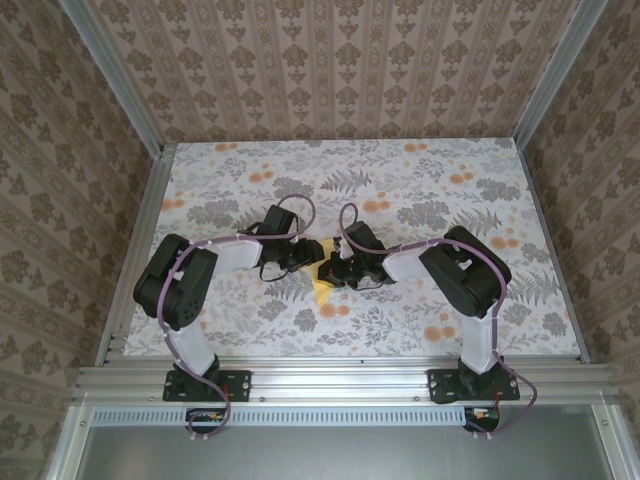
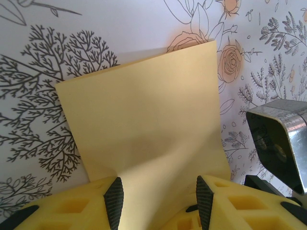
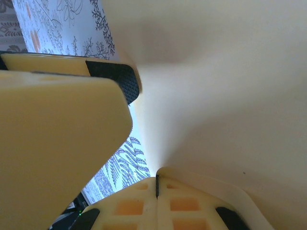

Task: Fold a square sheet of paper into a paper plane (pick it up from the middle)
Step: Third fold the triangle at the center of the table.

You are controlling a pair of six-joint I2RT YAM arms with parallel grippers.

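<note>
No txt, nos., labels or brand marks I can read anywhere, incl. on the square sheet of paper, which is plain on the side I see.

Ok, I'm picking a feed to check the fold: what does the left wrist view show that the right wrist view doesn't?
Left wrist: the square sheet of paper, its far edge and two corners against the floral table, and the left gripper, fingers apart with paper running between them. Right wrist: the right gripper closed on the paper, which fans up from the seam between its fingers. Shared: the yellow sheet close up and printed tabletop beside it.
</note>
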